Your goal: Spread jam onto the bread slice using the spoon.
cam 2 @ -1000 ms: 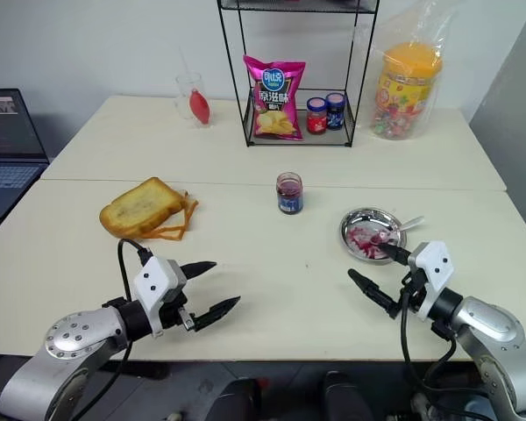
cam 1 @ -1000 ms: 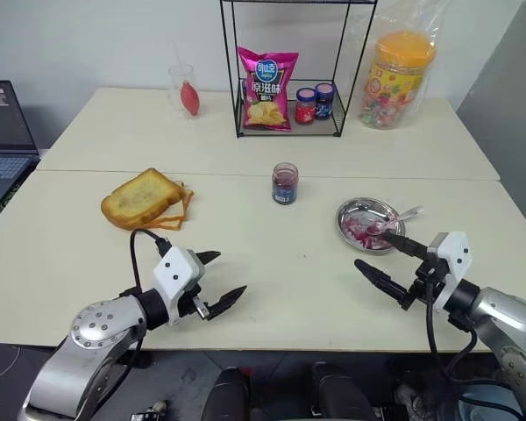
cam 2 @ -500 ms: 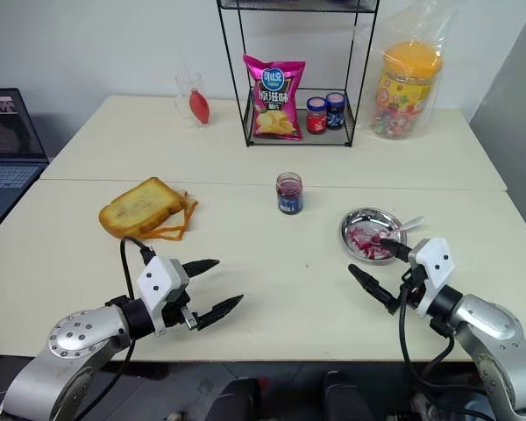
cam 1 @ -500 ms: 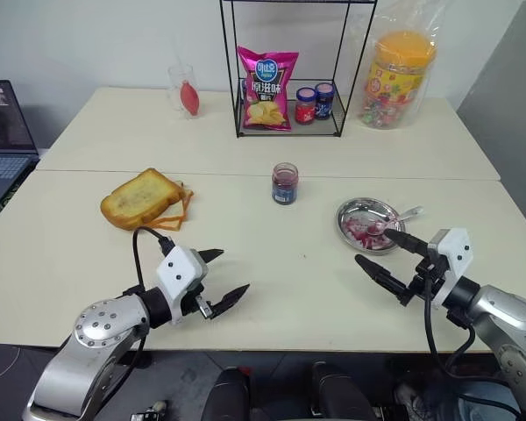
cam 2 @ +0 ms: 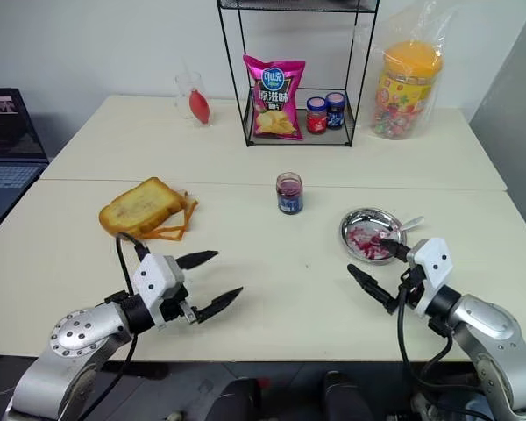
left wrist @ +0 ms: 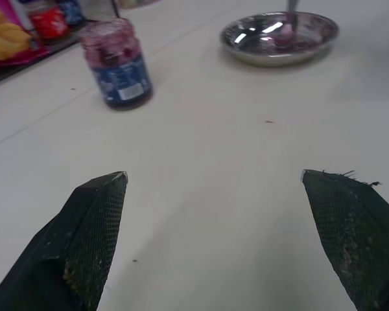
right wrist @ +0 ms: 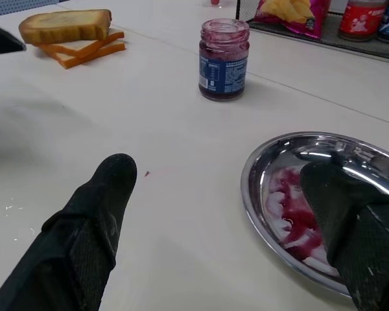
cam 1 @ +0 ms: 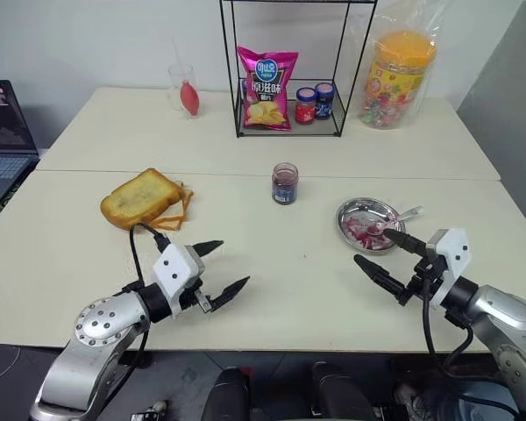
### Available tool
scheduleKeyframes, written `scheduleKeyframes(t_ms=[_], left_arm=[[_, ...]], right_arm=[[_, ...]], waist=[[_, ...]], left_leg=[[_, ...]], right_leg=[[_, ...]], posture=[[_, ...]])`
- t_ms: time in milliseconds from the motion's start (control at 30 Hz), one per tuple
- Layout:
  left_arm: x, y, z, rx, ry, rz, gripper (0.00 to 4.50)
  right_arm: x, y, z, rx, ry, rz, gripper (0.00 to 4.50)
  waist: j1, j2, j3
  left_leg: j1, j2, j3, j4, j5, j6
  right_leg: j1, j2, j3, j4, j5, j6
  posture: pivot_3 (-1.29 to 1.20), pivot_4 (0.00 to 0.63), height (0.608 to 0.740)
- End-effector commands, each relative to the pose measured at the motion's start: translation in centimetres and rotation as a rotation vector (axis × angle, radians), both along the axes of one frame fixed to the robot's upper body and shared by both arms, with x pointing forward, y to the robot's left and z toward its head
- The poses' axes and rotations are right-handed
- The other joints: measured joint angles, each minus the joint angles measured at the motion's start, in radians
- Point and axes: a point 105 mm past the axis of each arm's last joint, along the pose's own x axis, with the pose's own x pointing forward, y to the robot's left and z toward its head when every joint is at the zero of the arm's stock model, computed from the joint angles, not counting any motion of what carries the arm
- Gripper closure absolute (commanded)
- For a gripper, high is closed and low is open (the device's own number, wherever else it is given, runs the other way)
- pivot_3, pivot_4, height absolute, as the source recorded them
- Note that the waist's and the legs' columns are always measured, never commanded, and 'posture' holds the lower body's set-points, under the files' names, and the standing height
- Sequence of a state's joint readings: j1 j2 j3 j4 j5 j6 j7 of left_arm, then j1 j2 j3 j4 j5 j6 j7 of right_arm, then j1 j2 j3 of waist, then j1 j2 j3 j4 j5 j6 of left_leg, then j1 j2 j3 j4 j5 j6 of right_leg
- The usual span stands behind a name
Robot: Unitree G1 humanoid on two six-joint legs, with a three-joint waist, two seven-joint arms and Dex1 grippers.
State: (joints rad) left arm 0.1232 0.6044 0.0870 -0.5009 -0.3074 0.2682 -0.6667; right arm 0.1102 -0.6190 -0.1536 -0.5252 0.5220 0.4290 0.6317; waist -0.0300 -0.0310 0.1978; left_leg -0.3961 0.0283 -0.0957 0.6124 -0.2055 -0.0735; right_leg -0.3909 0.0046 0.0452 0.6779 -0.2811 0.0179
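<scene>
Your right pincer (cam 1: 387, 253) hovered low over the table (cam 1: 298, 289) with its two black fingers spread wide and nothing between them. Your left pincer (cam 1: 221, 267) was likewise released and empty, hanging over the near left of the table.

The relation to read here was that of the right pincer to the spoon (cam 1: 394, 218). The spoon lay in the round metal dish (cam 1: 369, 223), just beyond and slightly outward of the right pincer's upper finger. Its bowl sat among red smears in the dish, and its handle ran out over the far right rim, so its long axis pointed away and to the right. The right arm was plainly the nearer one; the left pincer stood well apart from the dish.

The jam (cam 1: 285, 183) stood open in its small jar with the blue band, near the middle of the table, beyond both pincers and between them. The bread slice (cam 1: 142, 196) lay at far left on top of a few other slices, beyond the left pincer and nearer to that arm.

You would likely have needed the right pincer to reach forward and close across the handle.
</scene>
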Motion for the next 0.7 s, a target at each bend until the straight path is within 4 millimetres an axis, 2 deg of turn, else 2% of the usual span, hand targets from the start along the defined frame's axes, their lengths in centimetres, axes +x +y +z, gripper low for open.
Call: scheduleKeyframes(t_ms=[33,200,333,400,467,567,700], left_arm=[[0.3,0.6,1.6,-0.015,-0.097,0.068,0.00],[0.6,1.6,2.3,-0.052,-0.136,0.155,0.00],[2.4,6.0,4.5,-0.186,-0.219,0.440,0.00],[3.3,9.1,5.2,-0.302,-0.221,0.628,0.00],[4.1,12.1,5.3,-0.398,-0.198,0.798,0.00],[4.7,15.1,5.2,-0.535,-0.159,0.954,0.00],[5.4,17.7,4.5,-0.658,-0.109,1.087,0.00]], right_arm=[[-0.2,0.8,1.2,-0.011,-0.054,0.038,0.02],[-0.3,1.3,1.1,-0.043,-0.058,0.077,0.02],[0.1,1.7,1.4,-0.058,-0.071,0.099,0.02],[0.1,2.4,1.3,-0.091,-0.076,0.138,0.02],[0.2,3.3,1.4,-0.102,-0.073,0.178,0.02],[0.8,4.5,1.7,-0.100,-0.061,0.203,0.02],[1.4,5.8,1.9,-0.109,-0.061,0.222,0.02]], waist=[[0.000,0.000,0.000],[0.000,0.000,0.000],[0.000,0.000,0.000],[0.000,0.000,0.000],[0.000,0.000,0.000],[-0.002,-0.001,0.000],[-0.001,-0.002,-0.001]], left_leg=[[0.000,0.000,0.000,0.000,0.000,0.000],[0.000,0.000,0.000,0.000,0.000,0.000],[0.000,0.000,0.000,0.000,0.000,0.000],[0.000,0.000,0.000,0.000,0.000,0.000],[0.001,0.000,-0.001,0.001,0.000,0.000],[0.001,0.000,-0.001,0.001,0.000,0.000],[0.000,0.000,-0.002,0.001,0.000,0.000]], right_leg=[[0.000,0.000,0.000,0.000,0.000,0.000],[0.000,0.000,0.000,0.000,0.000,0.000],[0.000,0.000,0.000,0.000,0.000,0.000],[0.000,0.000,-0.001,0.001,0.000,0.001],[0.001,0.001,-0.001,0.001,0.001,0.001],[0.001,0.001,-0.001,0.001,0.005,0.008],[0.001,0.001,-0.001,0.000,0.005,0.009]], posture=[[0.00,0.150,0.740],[0.00,0.150,0.740],[0.00,0.150,0.740],[0.00,0.150,0.740],[0.00,0.150,0.740],[0.00,0.150,0.740],[0.00,0.150,0.740]])
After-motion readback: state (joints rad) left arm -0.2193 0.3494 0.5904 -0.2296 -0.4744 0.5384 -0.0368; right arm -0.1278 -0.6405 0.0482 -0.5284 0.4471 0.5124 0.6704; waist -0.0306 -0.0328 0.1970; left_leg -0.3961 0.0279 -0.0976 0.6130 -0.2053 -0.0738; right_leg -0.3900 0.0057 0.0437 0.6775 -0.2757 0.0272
